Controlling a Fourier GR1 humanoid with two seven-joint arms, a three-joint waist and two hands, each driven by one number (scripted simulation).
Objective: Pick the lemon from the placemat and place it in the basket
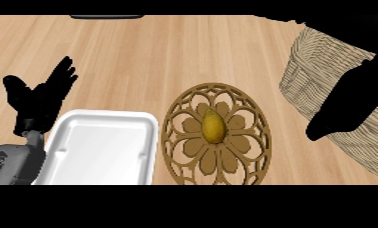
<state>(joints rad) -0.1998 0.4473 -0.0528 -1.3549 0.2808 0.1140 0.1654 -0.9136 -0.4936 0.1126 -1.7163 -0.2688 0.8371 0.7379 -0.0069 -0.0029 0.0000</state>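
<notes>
The lemon [213, 126] lies mid-placemat [215, 164] near the bench's [148, 47] front edge. The right hand [343, 104], grasp unclear, hangs over the basket [310, 67]. The left hand [40, 97] rests released beside a tray [103, 122].

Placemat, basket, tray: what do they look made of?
Placemat: looks like carved wood or bamboo, matte tan, with floral cut-outs showing the counter through them. Basket: woven wicker or straw by its fine ribbed strands, pale beige. Tray: smooth white, faintly glossy, probably plastic or ceramic; the look leaves it open.
</notes>
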